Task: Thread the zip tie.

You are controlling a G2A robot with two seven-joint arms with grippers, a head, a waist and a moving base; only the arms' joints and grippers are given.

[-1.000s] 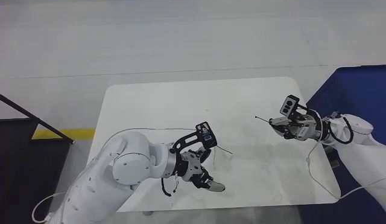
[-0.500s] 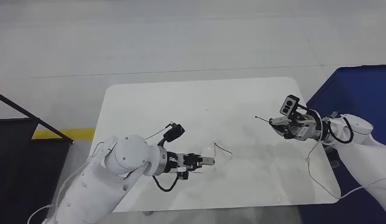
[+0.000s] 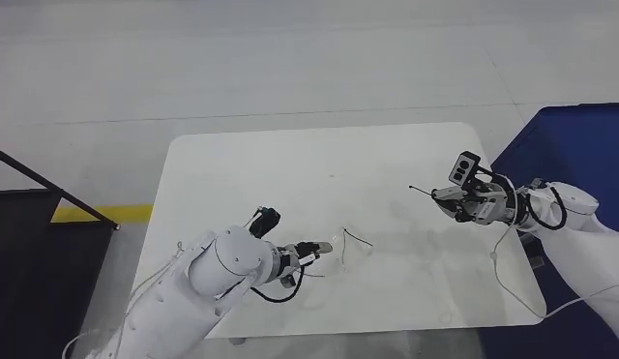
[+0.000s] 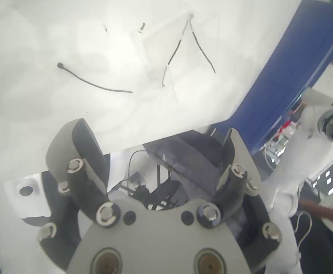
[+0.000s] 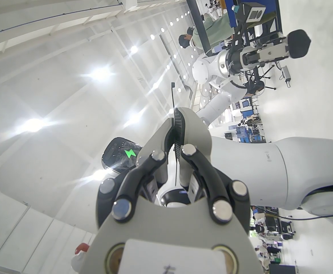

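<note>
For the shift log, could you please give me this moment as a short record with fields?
Right hand: shut on a tie, one end sticking out in front
Left hand: open, holding nothing, above the table
Loose on the table: a curved tie and a V-shaped tie, ahead of the left hand
Threading: not yet done; no loop visible

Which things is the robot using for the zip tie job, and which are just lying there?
Job: zip tie in the right gripper; open left gripper.
Lying about: loose zip tie, bent strand, both on the white table.
</note>
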